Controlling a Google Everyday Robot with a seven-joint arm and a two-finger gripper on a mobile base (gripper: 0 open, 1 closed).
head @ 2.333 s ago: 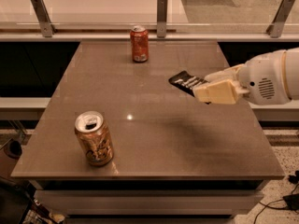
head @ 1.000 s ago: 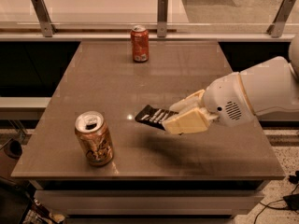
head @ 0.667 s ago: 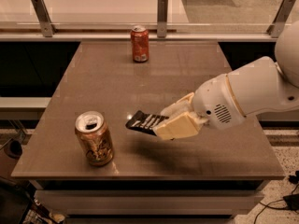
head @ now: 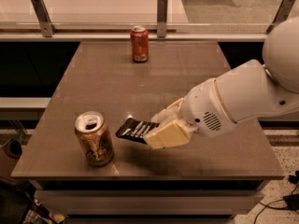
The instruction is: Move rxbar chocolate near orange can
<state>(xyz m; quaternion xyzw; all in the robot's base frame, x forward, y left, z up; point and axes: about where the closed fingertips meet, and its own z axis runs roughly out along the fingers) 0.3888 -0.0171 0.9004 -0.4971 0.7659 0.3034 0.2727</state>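
Observation:
The golden-orange can (head: 94,138) with a brownish swirl pattern stands upright near the table's front left corner. The black rxbar chocolate (head: 133,129) with white text lines is held just right of that can, low over the table. My gripper (head: 159,130) is shut on the bar's right end; its cream-coloured fingers (head: 167,134) cover that end. The white arm reaches in from the right.
A slimmer reddish-orange can (head: 139,44) stands upright at the back middle of the brown table (head: 117,78). A metal railing with posts runs behind the table. Dark cables lie on the floor at the lower right.
My gripper has carried the rxbar from the table's right side leftward and toward the front, down close to the golden-orange can.

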